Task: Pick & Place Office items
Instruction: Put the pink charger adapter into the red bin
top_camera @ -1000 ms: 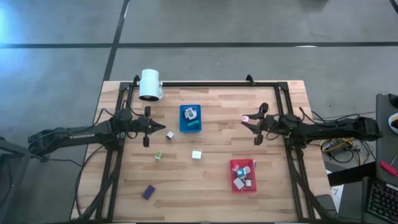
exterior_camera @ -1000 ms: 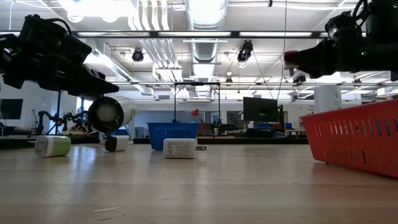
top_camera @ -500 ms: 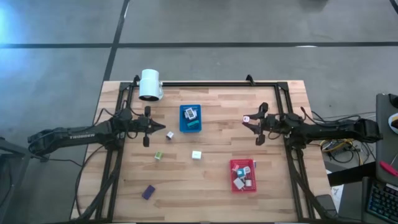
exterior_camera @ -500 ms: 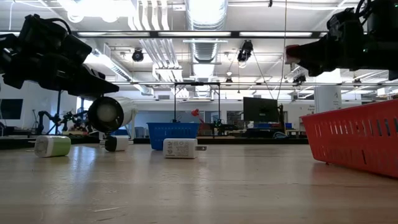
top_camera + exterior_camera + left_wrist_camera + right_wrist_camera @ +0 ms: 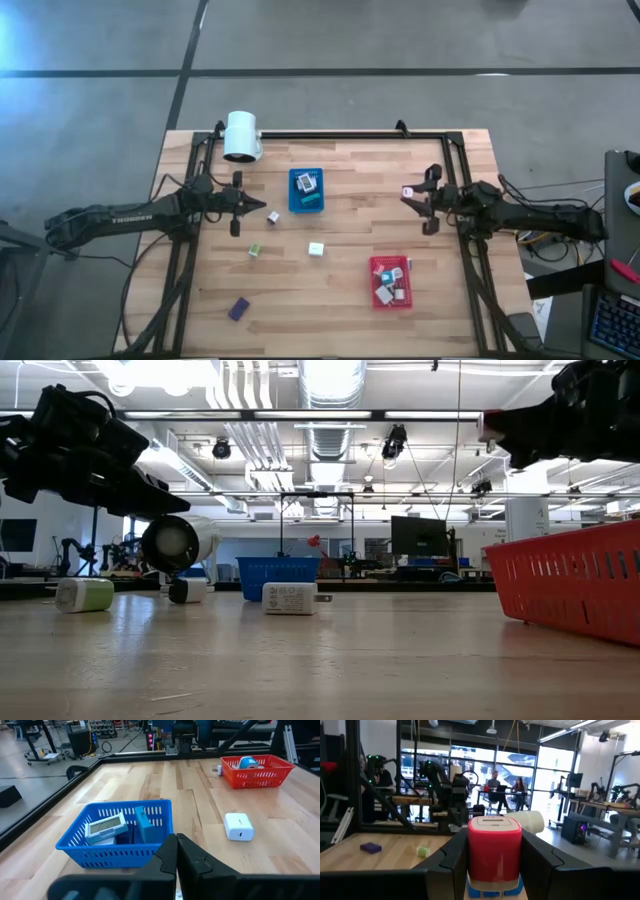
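My right gripper [image 5: 411, 196] hangs over the right half of the table, above and beyond the red tray [image 5: 372, 283], and is shut on a pink-red block with a white top [image 5: 494, 851]. My left gripper [image 5: 262, 209] hovers shut above the table, left of the blue tray [image 5: 306, 207], with a small white block [image 5: 272, 216] on the wood just past its tip. A white block [image 5: 316, 249], a green-and-white one [image 5: 255, 250] and a purple one [image 5: 238, 309] lie flat on the table. Both trays hold several items. My right gripper pinches the pink-red block [image 5: 407, 192] between its two fingers [image 5: 454, 856], one on each side face. The fingers reach in level from the table's right side. The block sits upright, lifted clear and high above the table [image 5: 488, 428].
A white cylinder [image 5: 241, 136] stands at the far left of the table, seen lying level in the low view [image 5: 180, 541]. A black frame rail [image 5: 330, 133] runs along the far edge. Bare wood lies between the two trays and along the near edge.
My right gripper has drawn back toward the table's right edge with the pink-red block still pinched and lifted. The left arm and the items on the table have stayed where they were.
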Available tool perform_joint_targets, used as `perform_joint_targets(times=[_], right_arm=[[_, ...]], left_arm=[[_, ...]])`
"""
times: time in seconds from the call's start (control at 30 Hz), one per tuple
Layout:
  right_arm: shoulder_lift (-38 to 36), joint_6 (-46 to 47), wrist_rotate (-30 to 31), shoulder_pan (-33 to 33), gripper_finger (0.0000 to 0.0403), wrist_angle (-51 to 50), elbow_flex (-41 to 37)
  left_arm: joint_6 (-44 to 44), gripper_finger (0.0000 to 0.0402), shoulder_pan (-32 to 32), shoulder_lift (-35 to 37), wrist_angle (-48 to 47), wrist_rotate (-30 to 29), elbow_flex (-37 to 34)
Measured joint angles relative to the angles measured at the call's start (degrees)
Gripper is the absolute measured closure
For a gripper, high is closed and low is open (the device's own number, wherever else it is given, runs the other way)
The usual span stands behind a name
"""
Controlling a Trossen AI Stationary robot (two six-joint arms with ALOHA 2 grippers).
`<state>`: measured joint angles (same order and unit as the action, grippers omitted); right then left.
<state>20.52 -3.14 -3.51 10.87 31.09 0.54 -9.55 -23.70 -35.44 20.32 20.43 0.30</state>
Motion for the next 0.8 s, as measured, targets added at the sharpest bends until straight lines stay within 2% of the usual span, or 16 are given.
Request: perform_joint_targets(times=[0.5,0.8], right_arm=[[-20.2,-1.1,0.6,0.0,0.0275,-19.1,0.0],[-20.1,-1.2,0.6,0.0,0.0275,-20.7,0.0]], left_arm=[[0.4,0.0396,0.0,0.0,-0.2,0.0,0.0],[0.3,0.0396,0.0,0.0,-0.2,0.0,0.0]])
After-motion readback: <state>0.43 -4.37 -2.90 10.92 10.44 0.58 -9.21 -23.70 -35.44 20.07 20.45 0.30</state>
